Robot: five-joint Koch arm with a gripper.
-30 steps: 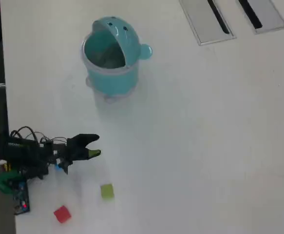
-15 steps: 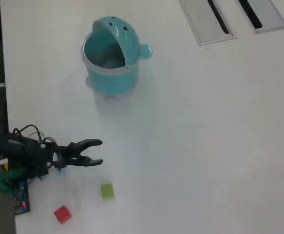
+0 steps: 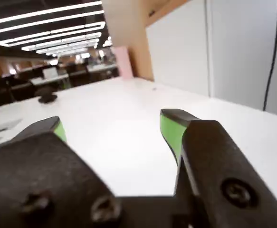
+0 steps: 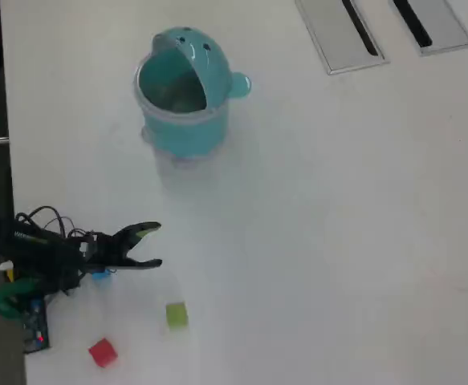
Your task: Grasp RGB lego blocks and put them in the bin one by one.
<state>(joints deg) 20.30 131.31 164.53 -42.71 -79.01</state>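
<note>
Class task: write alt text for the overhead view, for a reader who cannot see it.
A small black robot arm's open gripper hangs empty over a white table. A yellow-green block and a red block lie nearby; a teal bin stands farther off.

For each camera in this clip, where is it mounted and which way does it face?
Wrist view: rides behind the claw, looking nearly level across the white table toward a distant office; both green-padded tips show, apart and empty.
Overhead view: fixed above, looking down on the table, the teal bin, the yellow-green block and red block; the arm enters from the left edge, claw open.
Shared: only the claw and bare tabletop; neither bin nor blocks appear in the wrist view.
</note>
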